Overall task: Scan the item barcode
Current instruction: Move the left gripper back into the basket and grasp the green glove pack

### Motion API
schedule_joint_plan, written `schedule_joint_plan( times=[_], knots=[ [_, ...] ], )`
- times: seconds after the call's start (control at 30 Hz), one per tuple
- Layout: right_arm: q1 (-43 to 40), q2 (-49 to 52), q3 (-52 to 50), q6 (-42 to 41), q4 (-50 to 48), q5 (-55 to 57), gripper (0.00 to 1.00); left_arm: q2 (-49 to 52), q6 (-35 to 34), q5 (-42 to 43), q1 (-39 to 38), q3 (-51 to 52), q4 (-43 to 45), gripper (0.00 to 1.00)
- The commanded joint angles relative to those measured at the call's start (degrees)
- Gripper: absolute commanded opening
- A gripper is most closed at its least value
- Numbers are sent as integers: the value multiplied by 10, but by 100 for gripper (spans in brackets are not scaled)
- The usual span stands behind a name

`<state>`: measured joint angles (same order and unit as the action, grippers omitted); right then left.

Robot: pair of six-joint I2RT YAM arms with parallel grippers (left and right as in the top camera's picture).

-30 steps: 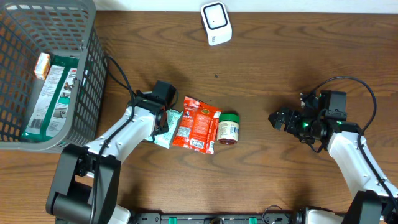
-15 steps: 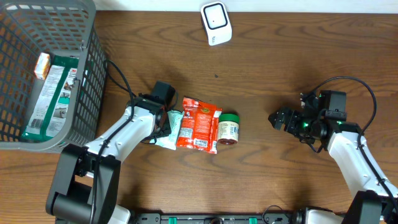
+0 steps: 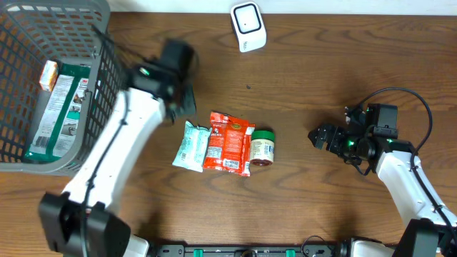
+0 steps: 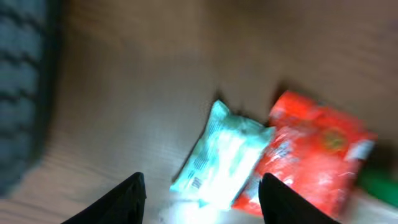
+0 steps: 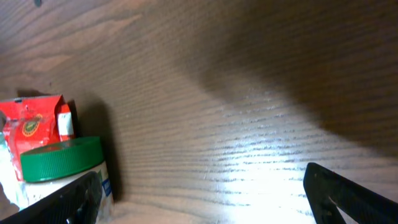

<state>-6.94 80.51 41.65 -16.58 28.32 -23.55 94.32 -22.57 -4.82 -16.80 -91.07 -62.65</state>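
Overhead, pale teal packet (image 3: 191, 145) flat, touching red pouch (image 3: 228, 143)

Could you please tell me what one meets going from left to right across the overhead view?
basket → pale green packet → red packet → jar → right gripper

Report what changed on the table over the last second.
The left end effector released the pale green packet and swung away up the table toward the basket; the packet now lies flat beside the red pouch. The right end effector, jar, scanner and basket stayed put.
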Motion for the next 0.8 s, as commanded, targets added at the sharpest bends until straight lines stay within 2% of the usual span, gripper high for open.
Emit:
schedule_joint_plan(
  times=[0.0,0.1,0.2,0.4,0.6,0.77],
  knots=[
    [-5,-7,7,-5,0,-3,99,-20,28,-25,51,-132,-23,62],
    [-5,-7,7,-5,0,-3,99,-20,42,-28,122,-230,-24,63],
    [-5,-7,7,-5,0,-3,99,-20,42,-47,194,-279,-19,64],
    [-5,-7,7,-5,0,-3,99,2,50,-73,344,-270,1,80],
    [-5,-7,7,-5,0,-3,99,62,57,-71,419,-235,-9,97],
    [-5,-7,7,-5,0,-3,99,140,163,8,438,-226,-25,98]
  ],
)
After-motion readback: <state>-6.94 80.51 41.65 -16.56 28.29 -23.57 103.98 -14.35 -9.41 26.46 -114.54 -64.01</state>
